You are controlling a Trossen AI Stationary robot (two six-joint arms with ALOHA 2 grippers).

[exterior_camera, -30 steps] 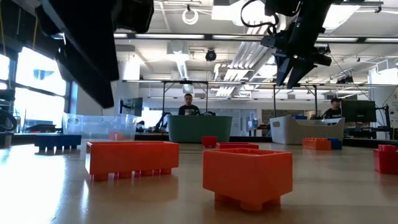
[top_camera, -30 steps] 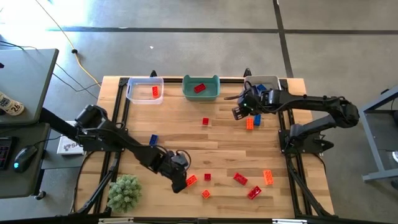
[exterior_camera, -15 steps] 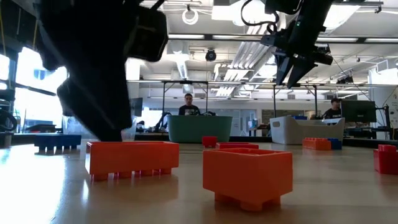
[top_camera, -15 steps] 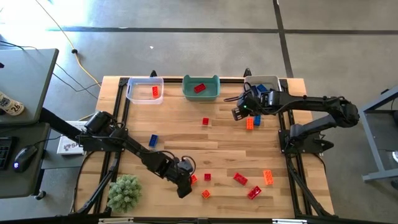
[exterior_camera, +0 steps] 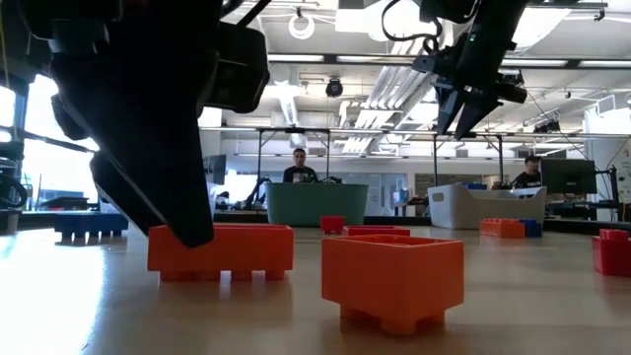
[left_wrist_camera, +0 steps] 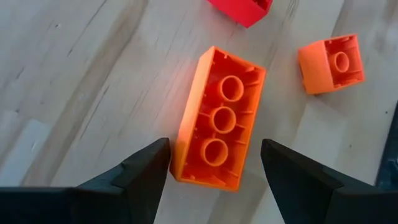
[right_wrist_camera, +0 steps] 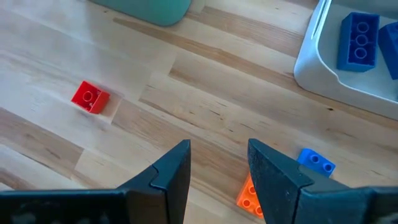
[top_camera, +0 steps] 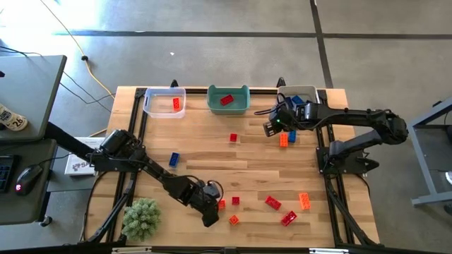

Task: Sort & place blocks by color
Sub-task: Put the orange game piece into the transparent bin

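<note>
In the left wrist view, an orange rectangular brick (left_wrist_camera: 219, 118) lies hollow side up on the wood between the open fingers of my left gripper (left_wrist_camera: 214, 152). In the high view this gripper (top_camera: 212, 210) sits low near the table's near edge. A small orange cube (left_wrist_camera: 329, 62) and a red block (left_wrist_camera: 242, 7) lie just beyond the brick. My right gripper (top_camera: 272, 127) hovers open above the table by an orange block (top_camera: 283, 140) and a blue one (top_camera: 292, 135). More red, orange and blue blocks lie scattered on the table. My left gripper points down over the orange brick, fingers across its width. One finger (left_wrist_camera: 146, 171) meets the brick's long side near one end (left_wrist_camera: 181, 152). The other finger (left_wrist_camera: 292, 168) stands clear of the opposite side. The brick lies flat on the table.
Three bins line the far edge: a clear one (top_camera: 150, 106) holding an orange block, a teal one (top_camera: 244, 106) holding a red block, a white one (top_camera: 308, 90) holding blue blocks. A fuzzy green plant (top_camera: 140, 217) stands at the near left corner. People sit beyond the table.
My left gripper has moved toward the table's right and come down around the orange brick, still open. The brick has slid a little along the table, pushed by one finger.
</note>
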